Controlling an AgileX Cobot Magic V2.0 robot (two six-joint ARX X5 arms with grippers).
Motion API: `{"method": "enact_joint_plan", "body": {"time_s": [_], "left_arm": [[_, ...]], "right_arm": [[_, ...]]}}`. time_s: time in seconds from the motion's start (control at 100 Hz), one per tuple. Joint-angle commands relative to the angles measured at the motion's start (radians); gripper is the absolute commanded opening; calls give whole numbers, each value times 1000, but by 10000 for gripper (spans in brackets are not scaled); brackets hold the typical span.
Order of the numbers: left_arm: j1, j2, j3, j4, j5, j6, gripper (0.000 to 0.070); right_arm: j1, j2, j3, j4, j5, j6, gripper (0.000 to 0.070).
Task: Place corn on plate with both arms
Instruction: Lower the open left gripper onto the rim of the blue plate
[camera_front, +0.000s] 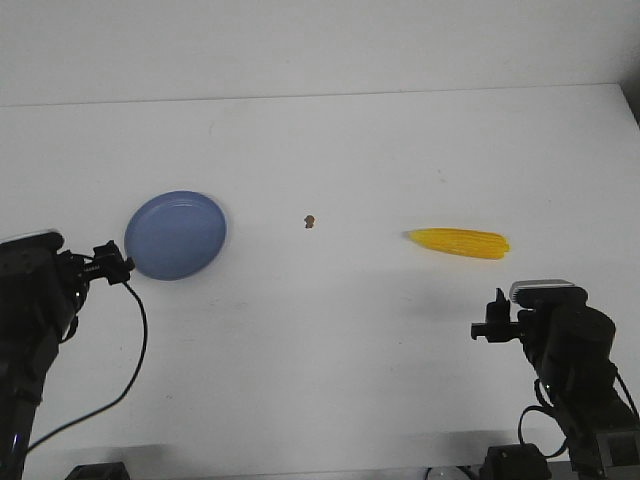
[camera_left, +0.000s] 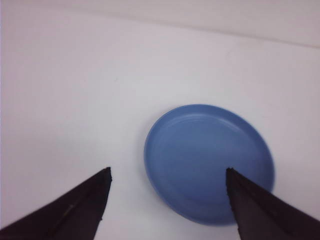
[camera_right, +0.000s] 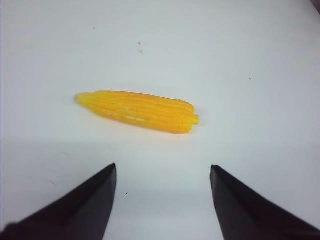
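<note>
The bright yellow, tapered corn cob (camera_front: 459, 242) is lying on the white table (camera_front: 330, 340) to the right, its long axis running left-right, just beyond the right gripper (camera_right: 162, 200), whose jaws are gaping wide. The left gripper (camera_left: 167, 205), also spread wide, is facing the round periwinkle-blue plate (camera_front: 176, 234), well apart on the left. The right arm is nearer the corn.

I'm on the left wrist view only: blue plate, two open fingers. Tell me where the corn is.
Observer: The corn lies on the table on the robot's right side, well apart from the plate.
Operator: Report the right gripper.
Observer: The right gripper is open and empty, short of the corn.
Operator: Say what lies between plate and corn.
Observer: Only a tiny brown speck.
</note>
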Motion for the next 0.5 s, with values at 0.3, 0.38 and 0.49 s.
{"method": "enact_joint_plan", "body": {"time_s": [0.3, 0.38, 0.49], "left_arm": [[116, 456, 195, 8, 145, -43, 466], [127, 534, 212, 16, 153, -43, 466], [134, 620, 218, 27, 153, -43, 466]], "right_arm": [[0, 3, 16, 10, 1, 4, 394], [0, 3, 16, 10, 1, 4, 393], [0, 3, 16, 10, 1, 4, 394]]}}
